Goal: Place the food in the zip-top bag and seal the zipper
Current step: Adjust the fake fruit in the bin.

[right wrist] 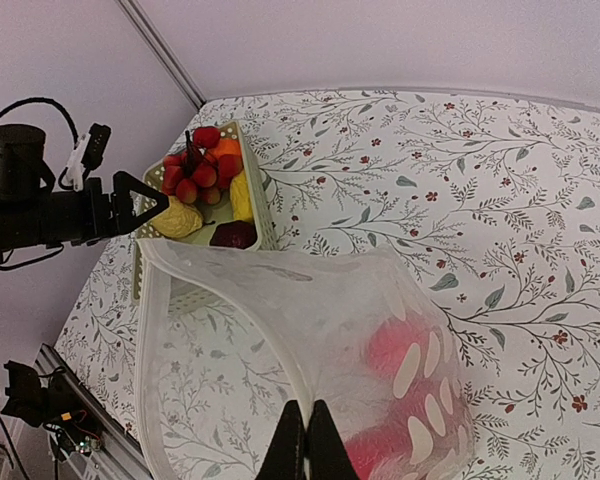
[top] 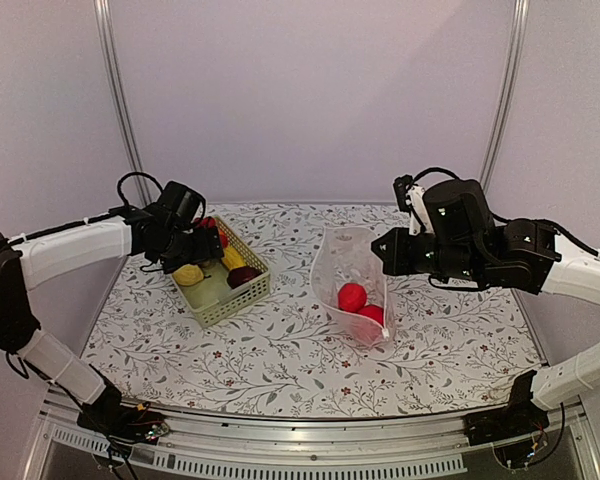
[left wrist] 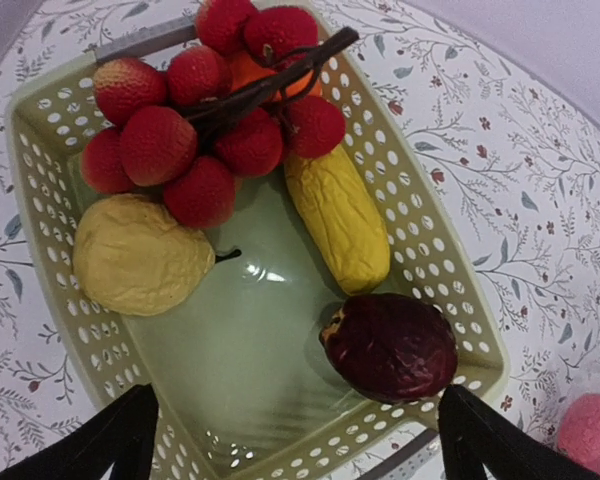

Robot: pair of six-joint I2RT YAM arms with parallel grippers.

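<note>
R pincer (right wrist: 305, 440) pinches crinkly clear zip-top bag (right wrist: 280, 310) rim, two round red fruits (top: 352, 296) inside. L pincer (left wrist: 300, 440) spread above perforated green basket (left wrist: 40, 150) w/ wrinkled maroon fruit (left wrist: 392, 345), lumpy yellow ones (left wrist: 140, 255).

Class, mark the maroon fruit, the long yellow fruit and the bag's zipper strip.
maroon fruit (left wrist: 390, 345), left wrist view, its middle.
long yellow fruit (left wrist: 337, 215), left wrist view, mid-length.
zipper strip (right wrist: 152, 340), right wrist view, left run of the mouth edge.
</note>
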